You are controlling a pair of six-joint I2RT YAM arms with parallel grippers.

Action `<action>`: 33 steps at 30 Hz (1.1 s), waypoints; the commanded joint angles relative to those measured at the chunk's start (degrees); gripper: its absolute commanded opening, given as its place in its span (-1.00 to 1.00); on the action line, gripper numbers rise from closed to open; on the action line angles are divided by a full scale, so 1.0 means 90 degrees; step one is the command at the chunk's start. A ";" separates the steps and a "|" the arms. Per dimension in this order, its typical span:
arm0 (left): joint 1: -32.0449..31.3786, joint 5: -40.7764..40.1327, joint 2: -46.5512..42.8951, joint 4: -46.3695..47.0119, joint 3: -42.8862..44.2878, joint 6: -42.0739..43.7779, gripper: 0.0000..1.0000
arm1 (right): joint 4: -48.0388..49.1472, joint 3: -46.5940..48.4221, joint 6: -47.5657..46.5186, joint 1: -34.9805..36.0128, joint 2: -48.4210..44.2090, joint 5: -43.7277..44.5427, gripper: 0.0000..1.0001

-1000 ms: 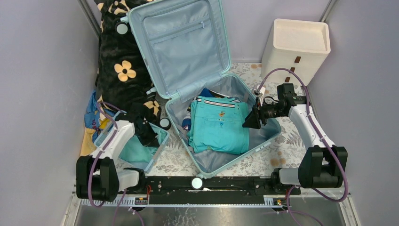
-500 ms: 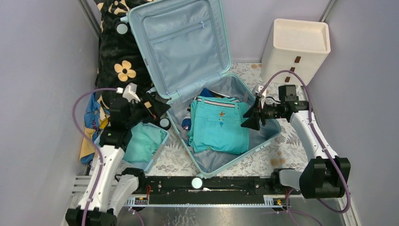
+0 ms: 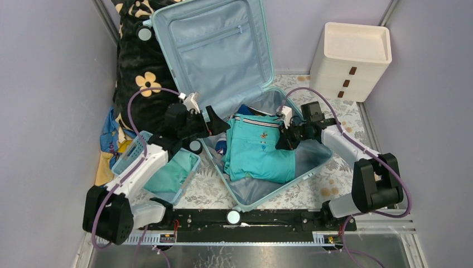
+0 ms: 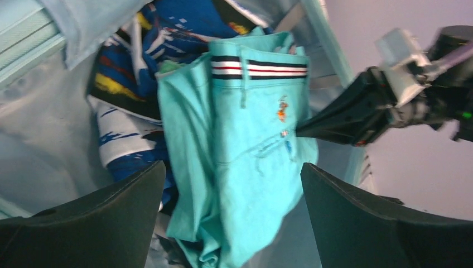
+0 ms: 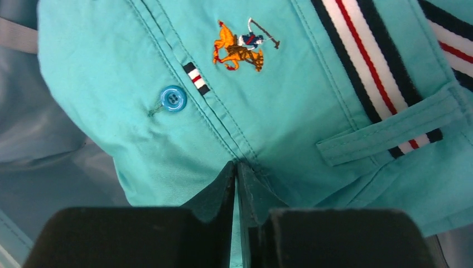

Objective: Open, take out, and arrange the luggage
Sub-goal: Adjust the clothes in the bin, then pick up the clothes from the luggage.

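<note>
Currently the right gripper [image 5: 236, 167] is pinched closed on a thin fold of the teal shorts [image 5: 139, 84], just under the pocket seam, with the button [image 5: 172, 98] and stitched logo [image 5: 240, 44] right ahead of it. The shorts top the pile inside the luggage [image 3: 245, 200], which sits open on the worktop [image 3: 318, 192] with its lid [image 3: 217, 44] leaning back.

The left gripper [image 4: 233, 167] is wide open and empty. It hovers over the opposite side of the pile, facing the right gripper across the shorts.

Risks, my guess:
- The grip is only a small pinch of cloth, so a lift may slip, or take one layer and unfold the shorts.
- The shorts could drag the blue patterned clothes [image 4: 128, 72] beneath them along.
- The luggage wall just behind the right gripper could snag the hem on the way out.
- The left gripper moving in could bump the right one, since they are near each other.

Further out:
- A blue basket [image 3: 127, 159] sits behind the left gripper and already holds a teal garment [image 3: 170, 173]. It is a likely drop spot but partly filled.
- A black floral blanket [image 3: 142, 78] lies beyond it, against the lid.
- A cream drawer unit [image 3: 348, 61] stands well beyond the right gripper, not in the way.
</note>
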 commanded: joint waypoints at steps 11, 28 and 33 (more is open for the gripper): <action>-0.0731 -0.0282 0.1400 0.0119 0.0313 0.0178 0.96 | -0.0277 0.0112 -0.0378 -0.0337 0.0827 0.2428 -0.79; -0.1288 -0.0569 0.1874 -0.0502 0.0835 -0.0371 0.18 | -0.0393 0.0218 -0.0425 -0.0342 0.0765 0.1738 -0.78; -0.1337 -0.0714 0.1645 -0.0669 0.0949 -0.0489 -0.42 | -0.0468 0.0273 -0.0445 -0.0347 0.0794 0.1635 -0.78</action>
